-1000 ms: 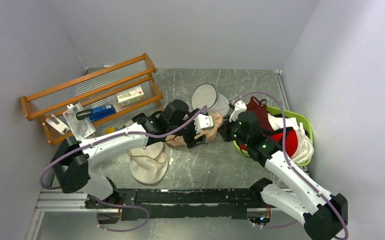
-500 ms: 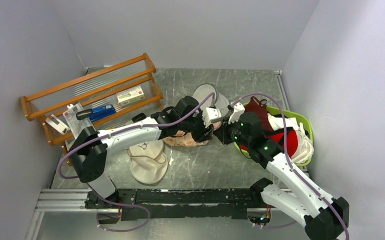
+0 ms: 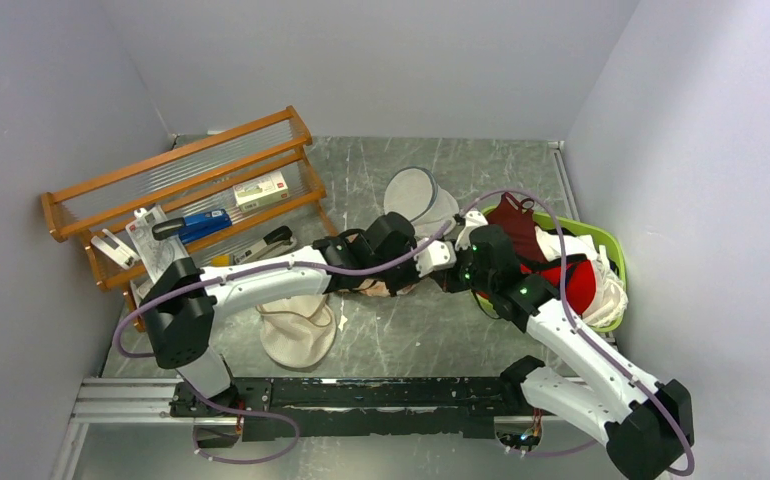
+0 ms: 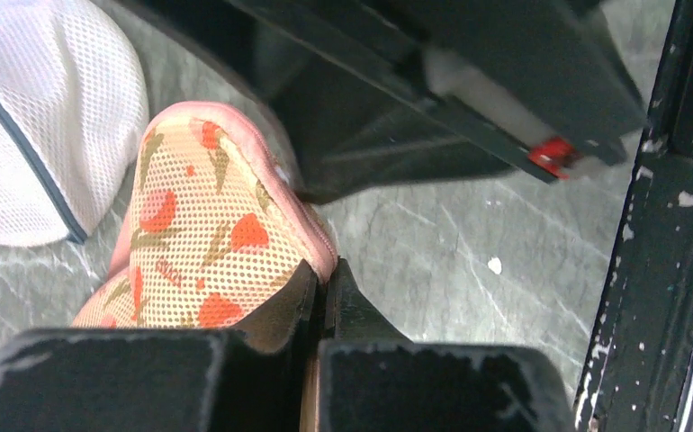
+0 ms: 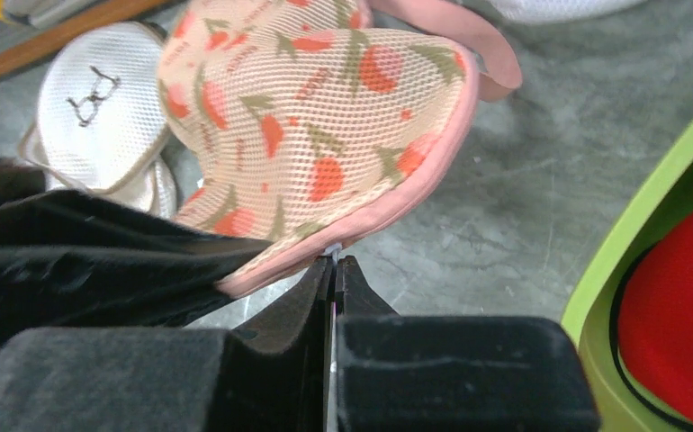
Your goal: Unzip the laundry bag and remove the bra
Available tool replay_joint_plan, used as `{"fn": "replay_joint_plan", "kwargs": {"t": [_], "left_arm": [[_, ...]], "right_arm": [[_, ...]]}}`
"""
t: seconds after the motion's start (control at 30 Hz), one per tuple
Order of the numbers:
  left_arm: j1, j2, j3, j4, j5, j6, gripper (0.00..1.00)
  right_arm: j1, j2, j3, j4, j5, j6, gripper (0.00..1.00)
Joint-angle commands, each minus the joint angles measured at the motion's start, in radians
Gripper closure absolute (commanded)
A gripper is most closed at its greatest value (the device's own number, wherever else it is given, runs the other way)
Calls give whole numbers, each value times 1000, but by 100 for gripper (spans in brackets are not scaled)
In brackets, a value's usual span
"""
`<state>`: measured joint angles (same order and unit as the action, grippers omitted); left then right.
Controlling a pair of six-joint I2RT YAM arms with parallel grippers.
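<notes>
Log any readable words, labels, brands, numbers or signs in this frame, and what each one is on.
No word reads clearly.
Black glasses mark, no letters: on the cream mesh bag.
Small red lettering on the laundry bag: too blurred to read.
Red-and-white label on the box in the rack: too small to read.

The mesh laundry bag (image 5: 325,117), pale pink with red-orange motifs and pink rim, lies dome-up.
</notes>
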<state>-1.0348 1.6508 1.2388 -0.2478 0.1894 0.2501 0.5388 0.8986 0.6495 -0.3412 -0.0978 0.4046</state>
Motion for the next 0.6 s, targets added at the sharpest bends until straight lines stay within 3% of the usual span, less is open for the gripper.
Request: {"fn": "replay_joint_plan", "kwargs": {"t": [0.0, 0.13, 0.33, 0.43, 0.5, 0.57], "left_arm": [[-25, -10, 32, -157, -124, 2, 93], [-34, -40, -22, -183, -85, -61, 93], [-51, -137, -216, -26, 29, -168, 93], [-54, -202, -326, 52, 8, -242, 93], [-53, -239, -388, 85, -2, -289, 84], [-53, -266, -420, 101, 22, -338, 68]], "right_arm": [[-4, 22, 4, -62, 108, 73, 100], [-26, 5, -52, -35, 145, 107, 100], [-83, -17, -155, 114, 98, 80, 100], [-85, -44, -187, 172, 41, 44, 100], [-85, -79, -219, 226, -47, 17, 100], [-83, -116, -254, 281, -172, 12, 100]]}}
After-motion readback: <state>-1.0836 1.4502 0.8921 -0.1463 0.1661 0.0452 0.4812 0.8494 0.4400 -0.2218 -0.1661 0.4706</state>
